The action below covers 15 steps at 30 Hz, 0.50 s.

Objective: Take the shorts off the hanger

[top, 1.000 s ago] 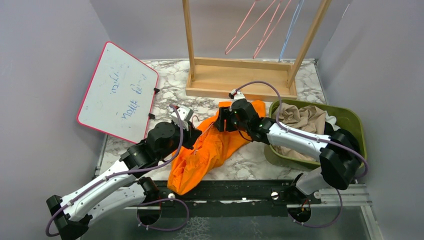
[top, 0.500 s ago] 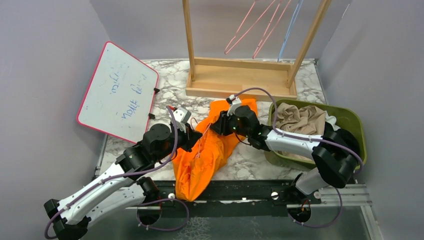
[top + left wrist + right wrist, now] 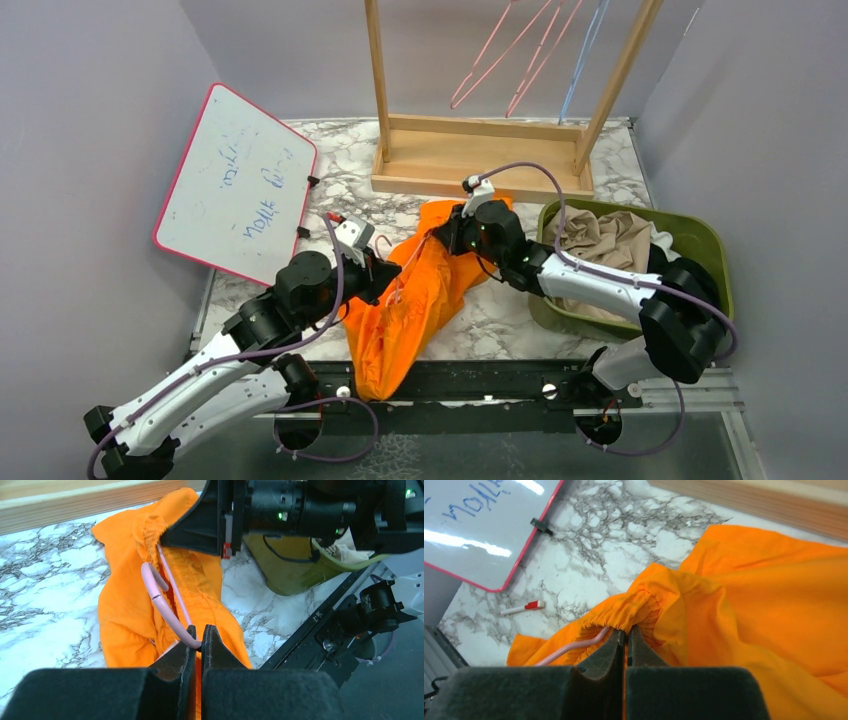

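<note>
Bright orange shorts (image 3: 415, 300) lie across the marble table, trailing over its near edge. A pink hanger (image 3: 162, 605) runs through their gathered waistband (image 3: 624, 612). My left gripper (image 3: 199, 636) is shut on the hanger's hook end. My right gripper (image 3: 625, 634) is shut on the elastic waistband, right beside the hanger wire (image 3: 574, 646). In the top view the left gripper (image 3: 385, 275) sits at the shorts' left side and the right gripper (image 3: 452, 240) at their upper part. Tan shorts (image 3: 605, 240) lie in the green bin (image 3: 708, 240).
A wooden rack (image 3: 480, 160) with pink and blue hangers (image 3: 520, 55) stands at the back. A whiteboard (image 3: 240, 185) leans at the left, a marker (image 3: 521, 608) on the table near it. The black rail (image 3: 480, 385) runs along the near edge.
The right gripper has closed on the waistband of the orange shorts. The shorts now hang narrower and further over the table edge.
</note>
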Each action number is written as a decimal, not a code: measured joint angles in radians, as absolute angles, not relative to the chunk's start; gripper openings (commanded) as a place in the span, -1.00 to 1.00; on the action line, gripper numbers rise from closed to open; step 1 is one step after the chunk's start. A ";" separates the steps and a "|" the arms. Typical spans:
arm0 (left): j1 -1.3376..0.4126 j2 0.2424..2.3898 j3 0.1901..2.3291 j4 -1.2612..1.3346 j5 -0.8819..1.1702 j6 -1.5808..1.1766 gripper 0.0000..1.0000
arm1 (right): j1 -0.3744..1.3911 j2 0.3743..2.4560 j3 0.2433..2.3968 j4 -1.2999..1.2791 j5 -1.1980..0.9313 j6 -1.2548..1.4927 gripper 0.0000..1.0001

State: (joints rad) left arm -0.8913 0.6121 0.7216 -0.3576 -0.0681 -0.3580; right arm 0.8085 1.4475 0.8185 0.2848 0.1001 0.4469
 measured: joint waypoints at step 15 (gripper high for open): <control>-0.891 0.574 0.727 -0.411 -0.103 -0.355 -1.00 | 0.646 1.606 0.978 0.055 -0.054 0.479 -0.93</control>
